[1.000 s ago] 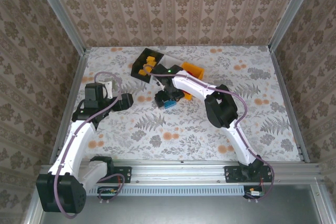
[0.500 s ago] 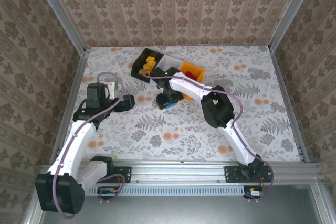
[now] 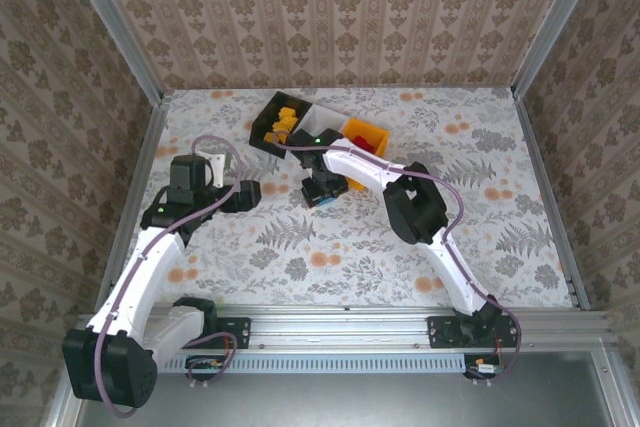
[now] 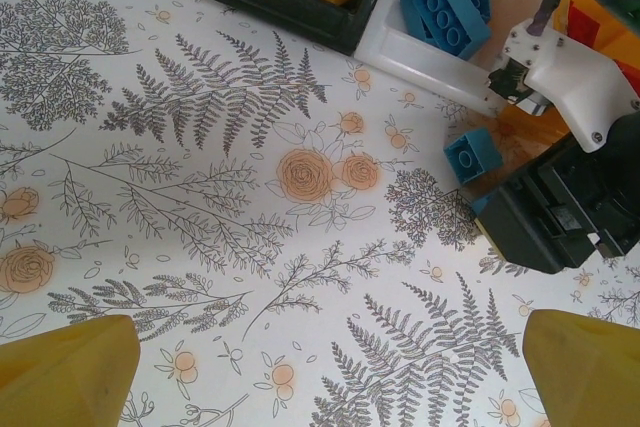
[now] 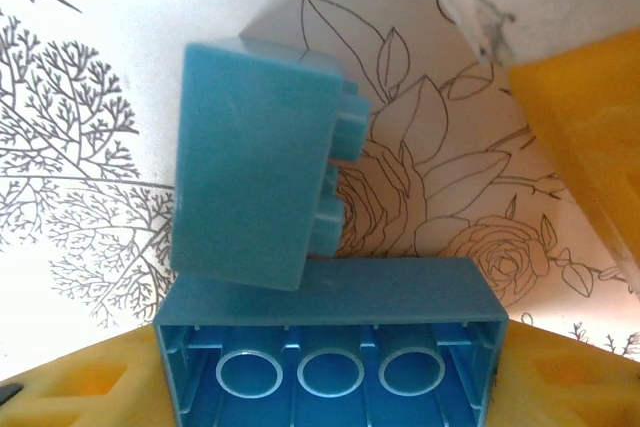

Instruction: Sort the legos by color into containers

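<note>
Right tool (image 5: 330, 392): jaws just narrowed onto long blue brick (image 5: 330, 342) on desk (image 4: 150, 247), so pickup for white bin (image 4: 425, 55) looks begun; left tool (image 4: 330, 372): wide, empty.

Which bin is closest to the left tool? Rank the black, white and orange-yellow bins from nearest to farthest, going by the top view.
1. The black bin, at the left end of the row, is nearest the left tool.
2. The white bin, in the middle of the row.
3. The orange-yellow bin, at the right end, is farthest.
</note>
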